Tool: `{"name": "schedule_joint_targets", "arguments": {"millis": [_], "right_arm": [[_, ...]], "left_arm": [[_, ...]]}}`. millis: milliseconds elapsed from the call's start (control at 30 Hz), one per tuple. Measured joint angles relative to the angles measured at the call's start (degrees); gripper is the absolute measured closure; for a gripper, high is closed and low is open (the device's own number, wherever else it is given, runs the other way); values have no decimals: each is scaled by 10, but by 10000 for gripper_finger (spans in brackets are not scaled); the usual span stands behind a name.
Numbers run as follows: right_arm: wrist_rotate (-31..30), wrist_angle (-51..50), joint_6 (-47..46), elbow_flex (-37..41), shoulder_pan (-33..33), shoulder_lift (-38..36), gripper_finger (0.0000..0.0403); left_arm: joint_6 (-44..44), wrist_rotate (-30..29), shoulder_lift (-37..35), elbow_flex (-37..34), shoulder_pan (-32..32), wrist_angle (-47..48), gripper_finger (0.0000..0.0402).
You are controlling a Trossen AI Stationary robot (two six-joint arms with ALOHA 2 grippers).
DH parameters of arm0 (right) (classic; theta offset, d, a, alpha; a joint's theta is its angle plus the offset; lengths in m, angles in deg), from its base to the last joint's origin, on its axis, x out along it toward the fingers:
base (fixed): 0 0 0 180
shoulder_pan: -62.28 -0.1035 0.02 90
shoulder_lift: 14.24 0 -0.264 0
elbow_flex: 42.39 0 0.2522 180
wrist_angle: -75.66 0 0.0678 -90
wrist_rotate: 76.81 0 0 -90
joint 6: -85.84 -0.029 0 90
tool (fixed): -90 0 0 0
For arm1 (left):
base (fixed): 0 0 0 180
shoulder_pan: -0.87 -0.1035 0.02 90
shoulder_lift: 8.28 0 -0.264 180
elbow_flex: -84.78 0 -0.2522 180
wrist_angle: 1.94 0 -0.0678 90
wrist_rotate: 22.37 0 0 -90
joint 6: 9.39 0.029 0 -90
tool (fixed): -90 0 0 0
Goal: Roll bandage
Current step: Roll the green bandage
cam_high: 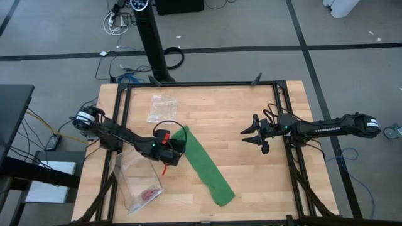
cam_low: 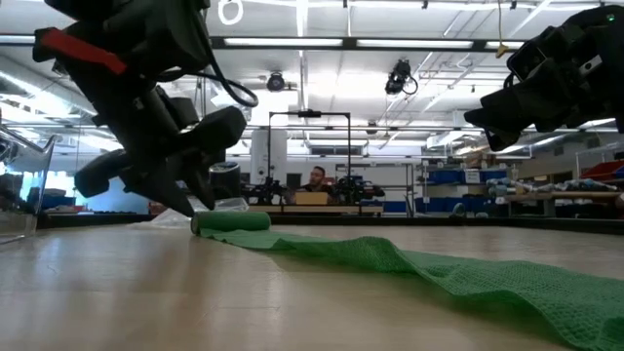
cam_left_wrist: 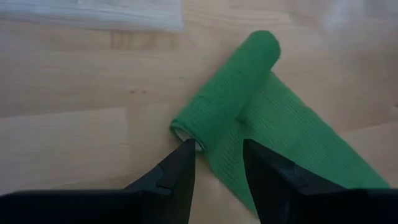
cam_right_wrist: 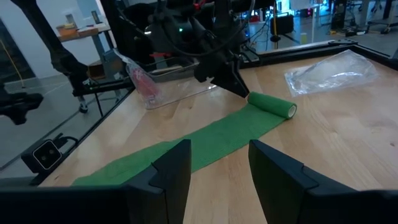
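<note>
The bright green bandage lies flat on the wooden table, slanting from near the front toward the far left. Its far end is rolled into a small cylinder, which rests on its side and also shows in the low view. My left gripper is open, low over the table at the roll's end that faces the left arm. One fingertip is at the roll's end and the other over the flat strip. My right gripper is open and empty, above the table to the right of the bandage. My left gripper has one fingertip right at the roll's open end, coming in slanting down from the table's left. I cannot tell whether it touches the roll. The roll lies on the table with the flat strip trailing from it.
A crumpled clear plastic bag lies beyond the roll. A second clear bag holding a small pink item lies at the front left beside my left arm. Black frame rails border the table. A person sits far behind.
</note>
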Motion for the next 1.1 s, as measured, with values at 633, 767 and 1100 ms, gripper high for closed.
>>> {"name": "schedule_joint_targets", "arguments": {"millis": [633,767,1100], "right_arm": [[1,-2,1,0,0,0,236],[1,-2,5,0,0,0,237],[1,-2,10,0,0,0,238]], "left_arm": [[66,-45,3,-86,-34,-197,259],[108,-46,3,-86,-47,-205,259],[239,-64,11,-86,-70,-245,318]]}}
